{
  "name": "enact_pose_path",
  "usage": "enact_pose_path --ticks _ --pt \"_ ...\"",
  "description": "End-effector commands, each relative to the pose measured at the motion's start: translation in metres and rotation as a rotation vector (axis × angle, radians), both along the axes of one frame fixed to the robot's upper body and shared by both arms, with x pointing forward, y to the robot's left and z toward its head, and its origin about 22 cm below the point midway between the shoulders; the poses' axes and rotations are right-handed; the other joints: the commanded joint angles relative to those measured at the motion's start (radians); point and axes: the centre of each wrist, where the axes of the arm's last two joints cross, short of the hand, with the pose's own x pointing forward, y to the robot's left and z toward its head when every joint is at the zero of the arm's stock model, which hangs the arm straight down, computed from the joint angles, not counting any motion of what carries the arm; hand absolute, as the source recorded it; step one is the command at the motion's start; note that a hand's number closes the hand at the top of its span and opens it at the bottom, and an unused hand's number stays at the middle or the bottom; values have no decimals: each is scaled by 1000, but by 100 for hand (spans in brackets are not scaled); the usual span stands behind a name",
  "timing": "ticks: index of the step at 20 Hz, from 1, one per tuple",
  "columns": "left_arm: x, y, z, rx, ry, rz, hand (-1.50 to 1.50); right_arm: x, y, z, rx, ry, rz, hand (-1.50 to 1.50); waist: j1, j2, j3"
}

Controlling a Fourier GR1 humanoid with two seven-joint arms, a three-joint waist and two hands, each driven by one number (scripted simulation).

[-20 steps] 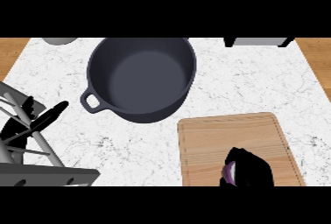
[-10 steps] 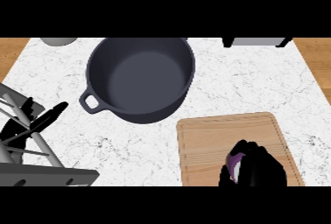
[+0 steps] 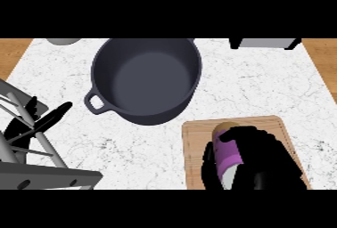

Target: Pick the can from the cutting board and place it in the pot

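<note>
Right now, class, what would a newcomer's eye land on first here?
The big dark pot at upper centre of the counter. Next, the right hand curled round a purple can over the cutting board, lower right.

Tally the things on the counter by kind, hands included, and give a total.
Pot: 1
Cutting board: 1
Can: 1
Hand: 1, the right hand curled round the can
Total: 4
</note>
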Motion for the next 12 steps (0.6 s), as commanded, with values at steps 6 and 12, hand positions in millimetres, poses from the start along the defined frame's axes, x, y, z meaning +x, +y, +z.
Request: enact_pose_path --ticks 6,12 --pt "11 -44 5 -42 -78 -179 0 25 33 50 -18 -12 -39 150 32 1 7" --pt "14 -38 5 -32 -84 -185 0 62 39 77 44 50 -21 150 53 2 8"
